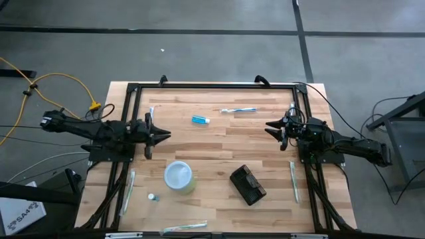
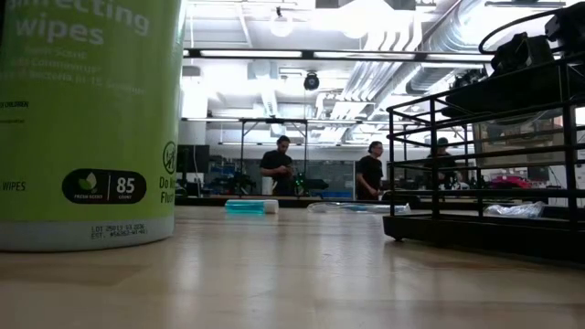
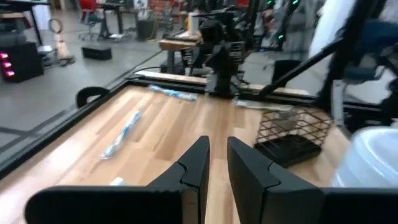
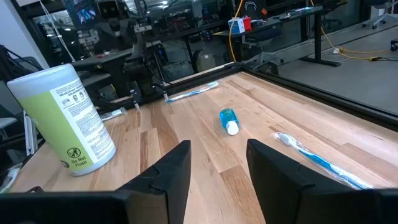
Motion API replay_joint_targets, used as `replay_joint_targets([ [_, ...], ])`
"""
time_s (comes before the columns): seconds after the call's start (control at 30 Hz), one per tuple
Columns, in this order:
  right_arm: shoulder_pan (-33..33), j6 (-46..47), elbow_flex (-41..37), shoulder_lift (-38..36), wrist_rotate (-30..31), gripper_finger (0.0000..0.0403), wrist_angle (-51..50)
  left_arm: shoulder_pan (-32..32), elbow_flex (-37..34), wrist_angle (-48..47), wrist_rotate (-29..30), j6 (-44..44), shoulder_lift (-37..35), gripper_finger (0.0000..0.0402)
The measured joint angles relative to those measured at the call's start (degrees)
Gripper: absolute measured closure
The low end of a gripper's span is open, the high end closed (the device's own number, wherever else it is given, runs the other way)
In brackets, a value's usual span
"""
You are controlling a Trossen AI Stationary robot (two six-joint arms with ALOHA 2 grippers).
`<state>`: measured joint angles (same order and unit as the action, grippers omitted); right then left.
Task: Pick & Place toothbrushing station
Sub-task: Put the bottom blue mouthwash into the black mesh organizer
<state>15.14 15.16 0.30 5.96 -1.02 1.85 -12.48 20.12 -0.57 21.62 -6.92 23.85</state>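
The toothbrushing station (image 1: 248, 184) is a small black holder that stands on its base on the wooden table, near the front and right of centre. In the left wrist view the toothbrushing station (image 3: 286, 148) shows ahead and to one side. My left gripper (image 1: 166, 136) hovers over the table's left side, pointing level toward the right; its fingers (image 3: 216, 144) stand a narrow gap apart with nothing between them. My right gripper (image 1: 269, 126) waits at the right side, pointing left, and is open (image 4: 219, 149) and empty. Both are well clear of the station.
A green-and-white wipes canister (image 1: 179, 176) stands upright left of the station. A blue tube (image 1: 200, 120) and a toothbrush (image 1: 238, 110) lie toward the far edge. Wrapped brushes lie near the right rail (image 1: 293, 180), left rail (image 1: 129, 189) and front edge (image 1: 182, 228).
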Motion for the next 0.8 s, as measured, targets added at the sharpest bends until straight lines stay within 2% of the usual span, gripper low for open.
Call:
replay_joint_targets([
  [0.2, 0.0, 0.0, 0.0, 0.0, 0.0, 0.0255, 0.0, 5.3, 9.3, -7.8, 0.0, 1.2, 10.7, 0.0349],
  [0.43, 0.0, 0.0, 0.0, 0.0, 0.0, 0.0255, 0.0, 8.6, 14.7, -8.5, -1.0, 3.0, 19.7, 0.0349],
  [0.63, 0.0, 0.0, 0.0, 0.0, 0.0, 0.0255, 0.0, 7.8, 17.0, -9.7, -1.7, 2.7, 22.1, 0.0349],
  [0.8, 0.0, 0.0, 0.0, 0.0, 0.0, 0.0255, 0.0, 5.6, 21.1, -15.9, -2.0, 2.9, 21.6, 0.0349],
])
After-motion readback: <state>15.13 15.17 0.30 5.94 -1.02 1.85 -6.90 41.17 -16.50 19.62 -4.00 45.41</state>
